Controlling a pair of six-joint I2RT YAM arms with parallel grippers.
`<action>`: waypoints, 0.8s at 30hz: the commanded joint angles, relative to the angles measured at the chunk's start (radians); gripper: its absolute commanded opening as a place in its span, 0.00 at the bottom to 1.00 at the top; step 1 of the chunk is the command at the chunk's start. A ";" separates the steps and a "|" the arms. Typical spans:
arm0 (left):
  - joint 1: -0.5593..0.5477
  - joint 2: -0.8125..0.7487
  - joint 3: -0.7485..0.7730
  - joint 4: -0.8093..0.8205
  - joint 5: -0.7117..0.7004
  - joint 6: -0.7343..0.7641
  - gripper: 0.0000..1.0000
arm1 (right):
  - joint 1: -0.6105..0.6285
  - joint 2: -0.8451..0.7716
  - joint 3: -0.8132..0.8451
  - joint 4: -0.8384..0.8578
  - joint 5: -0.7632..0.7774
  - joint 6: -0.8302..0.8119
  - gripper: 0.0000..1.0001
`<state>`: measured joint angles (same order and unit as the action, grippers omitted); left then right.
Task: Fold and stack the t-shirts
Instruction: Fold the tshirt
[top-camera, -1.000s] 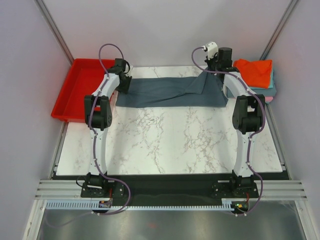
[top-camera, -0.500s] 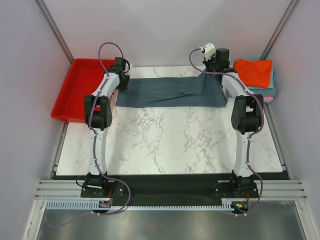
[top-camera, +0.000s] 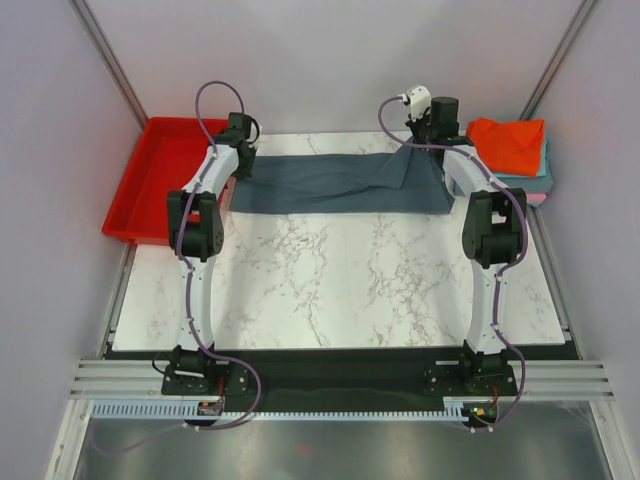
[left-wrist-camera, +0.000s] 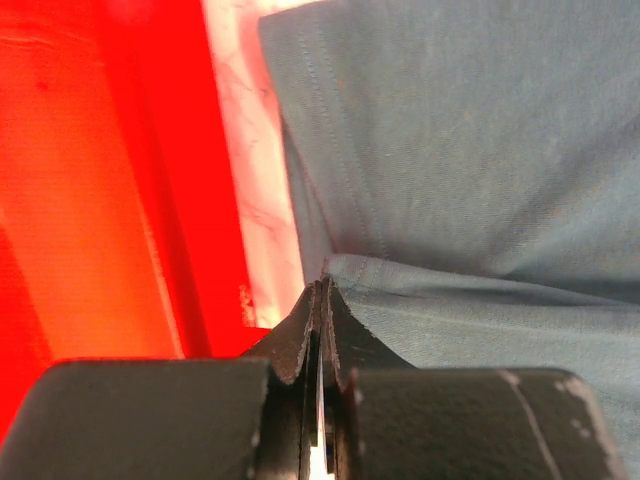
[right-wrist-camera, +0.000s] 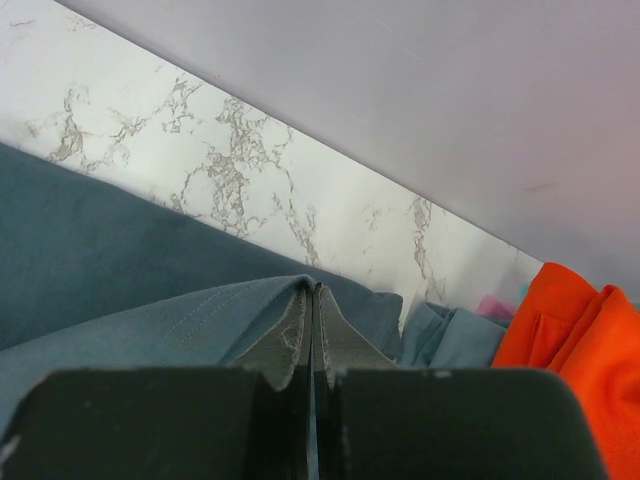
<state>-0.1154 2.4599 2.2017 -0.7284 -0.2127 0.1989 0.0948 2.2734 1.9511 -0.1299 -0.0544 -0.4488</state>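
A large slate blue-grey t-shirt (top-camera: 330, 185) lies spread across the back of the marble table. My left gripper (top-camera: 245, 165) is at its left edge; in the left wrist view the left gripper (left-wrist-camera: 325, 287) is shut with the stitched hem of the shirt (left-wrist-camera: 480, 150) pinched at its tips. My right gripper (top-camera: 418, 143) holds the shirt's right end raised; in the right wrist view the right gripper (right-wrist-camera: 312, 288) is shut on a fold of the shirt (right-wrist-camera: 90, 250). At the back right lies a pile with an orange-red shirt (top-camera: 508, 142) on top of a teal one (top-camera: 535, 178).
A red plastic tray (top-camera: 150, 185) sits on the table's back left corner, close beside the left gripper, and fills the left side as the red tray (left-wrist-camera: 100, 200). The pile shows as orange-red (right-wrist-camera: 580, 330), teal (right-wrist-camera: 455, 335) and pink (right-wrist-camera: 492, 305) cloth. Walls enclose the back and sides.
The left gripper has closed on the shirt's left edge. The right gripper has hardly moved, still holding the shirt's right end.
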 joint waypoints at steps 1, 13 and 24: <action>0.005 -0.081 -0.003 0.050 -0.073 0.008 0.02 | 0.006 0.020 0.035 0.049 0.019 0.007 0.00; 0.000 -0.055 -0.008 0.084 -0.145 0.028 0.02 | 0.019 0.078 0.069 0.092 0.033 0.007 0.00; -0.059 -0.188 0.004 0.084 -0.137 -0.009 0.64 | 0.034 -0.015 0.039 0.093 0.160 0.071 0.59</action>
<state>-0.1532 2.4256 2.1876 -0.6777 -0.3286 0.1940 0.1314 2.3569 1.9728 -0.0605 0.0555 -0.4221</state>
